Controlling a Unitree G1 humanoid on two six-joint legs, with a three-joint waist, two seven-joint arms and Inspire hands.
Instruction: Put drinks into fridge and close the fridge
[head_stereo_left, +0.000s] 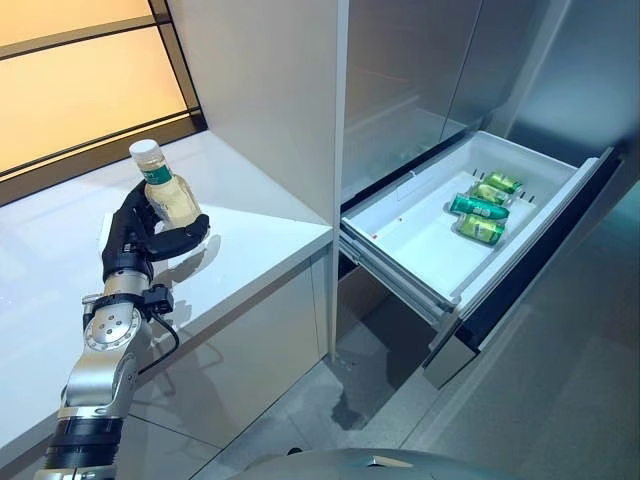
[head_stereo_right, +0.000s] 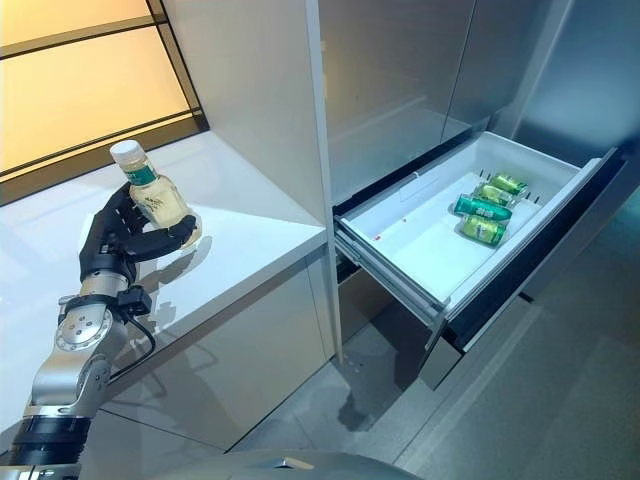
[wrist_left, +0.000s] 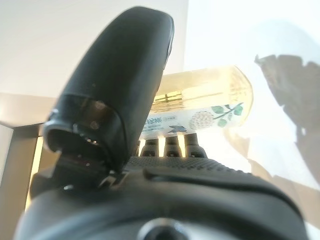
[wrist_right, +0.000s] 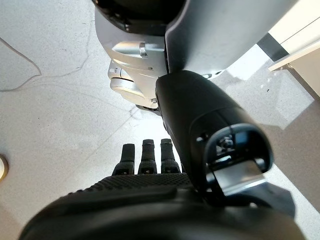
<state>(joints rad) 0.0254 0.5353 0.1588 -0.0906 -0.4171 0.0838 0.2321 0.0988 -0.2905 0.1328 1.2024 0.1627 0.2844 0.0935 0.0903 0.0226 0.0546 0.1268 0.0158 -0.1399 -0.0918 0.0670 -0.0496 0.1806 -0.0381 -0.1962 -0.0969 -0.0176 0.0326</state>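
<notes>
We see the bottle (head_stereo_left: 167, 190) standing on the counter at the left hand (head_stereo_left: 140, 240), fingers and thumb still open round it. Well off from it, 4 cans (head_stereo_left: 483, 208) lie in the open drawer (head_stereo_left: 420, 240). The right hand (wrist_right: 150, 165) hangs with fingers relaxed, holding nothing.

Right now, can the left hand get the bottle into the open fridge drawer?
Probably not from this pose. The left hand is still open round the bottle on the counter, and the cabinet wall stands between it and the drawer. The drawer itself is open, with bare floor beside the cans.
</notes>
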